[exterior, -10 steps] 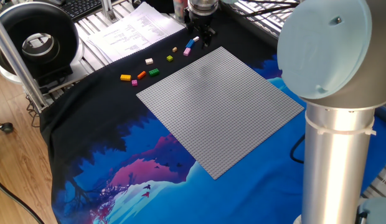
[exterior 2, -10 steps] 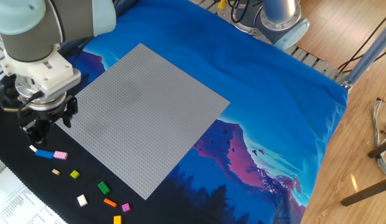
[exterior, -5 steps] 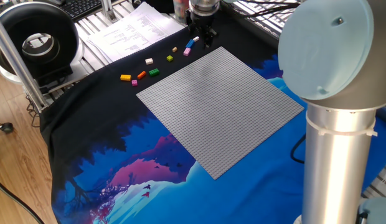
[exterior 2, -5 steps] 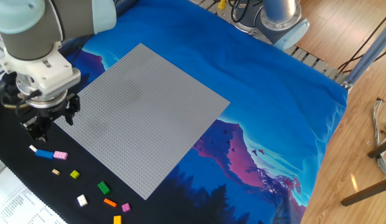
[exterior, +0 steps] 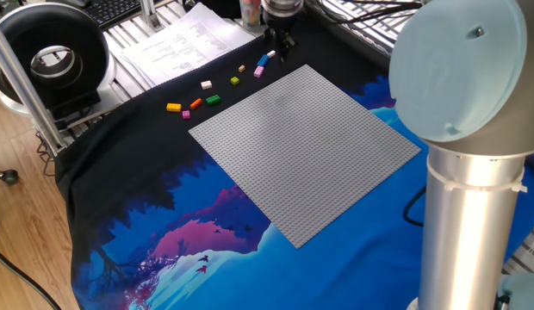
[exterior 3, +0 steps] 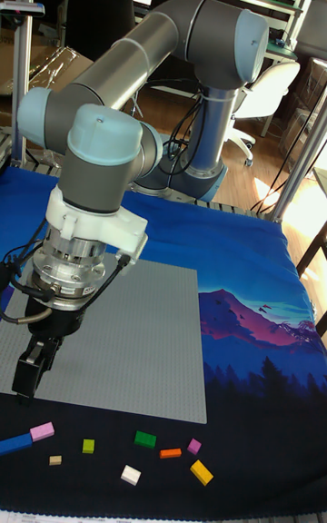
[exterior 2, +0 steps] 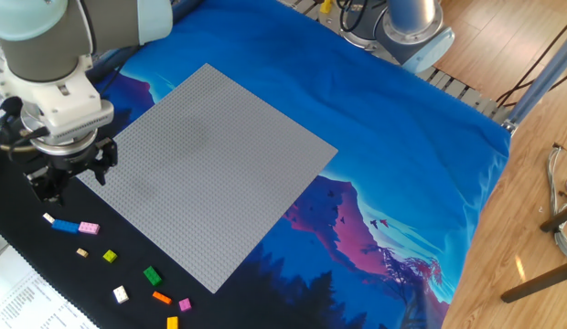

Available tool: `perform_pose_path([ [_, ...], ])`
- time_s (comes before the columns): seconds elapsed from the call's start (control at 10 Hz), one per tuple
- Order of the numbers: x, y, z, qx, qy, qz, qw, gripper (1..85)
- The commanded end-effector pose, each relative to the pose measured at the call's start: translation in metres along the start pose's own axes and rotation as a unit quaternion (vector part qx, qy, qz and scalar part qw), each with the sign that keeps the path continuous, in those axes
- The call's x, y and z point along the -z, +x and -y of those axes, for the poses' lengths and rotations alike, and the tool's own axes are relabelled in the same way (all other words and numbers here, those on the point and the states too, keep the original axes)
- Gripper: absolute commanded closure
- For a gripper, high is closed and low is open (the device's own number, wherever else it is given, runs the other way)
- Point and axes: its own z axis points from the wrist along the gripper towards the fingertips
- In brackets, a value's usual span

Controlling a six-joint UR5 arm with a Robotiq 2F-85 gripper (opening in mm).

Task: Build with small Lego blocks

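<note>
The small Lego blocks lie loose on the black cloth beside the grey baseplate (exterior 2: 206, 164). At one end of the scatter are a blue block (exterior 2: 65, 226), a pink block (exterior 2: 89, 228) and a tiny white block (exterior 2: 48, 218). A green block (exterior 2: 153, 275), an orange block (exterior 2: 161, 297) and a yellow block (exterior: 173, 108) lie further along. My gripper (exterior 2: 48, 189) hangs just above the blue and white blocks, tilted, touching none of them. Nothing shows between its dark fingers (exterior 3: 28, 367), and their gap is not readable.
Printed paper sheets (exterior: 183, 41) and a black round device (exterior: 50, 58) lie beyond the blocks on the metal rack. The arm's grey base column (exterior: 469, 224) stands at the baseplate's far side. A blue and pink printed cloth (exterior 2: 375, 164) covers the table.
The gripper has risen a little. No block has moved.
</note>
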Motion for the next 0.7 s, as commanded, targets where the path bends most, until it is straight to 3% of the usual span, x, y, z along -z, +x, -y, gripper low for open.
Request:
perform_pose_path([
  [0.0,0.003,0.011,0.009,-0.031,0.017,-0.017,0.9992,18.7],
  [0.2,0.002,0.005,0.003,-0.033,0.006,-0.006,0.9994,20.3],
  [0.3,-0.005,0.008,0.003,-0.024,-0.007,0.001,0.9997,20.0],
  [0.4,-0.011,0.016,0.0,-0.011,-0.019,-0.006,0.9997,20.0],
  [0.6,-0.016,0.02,0.003,0.003,-0.018,-0.009,0.9998,20.0],
])
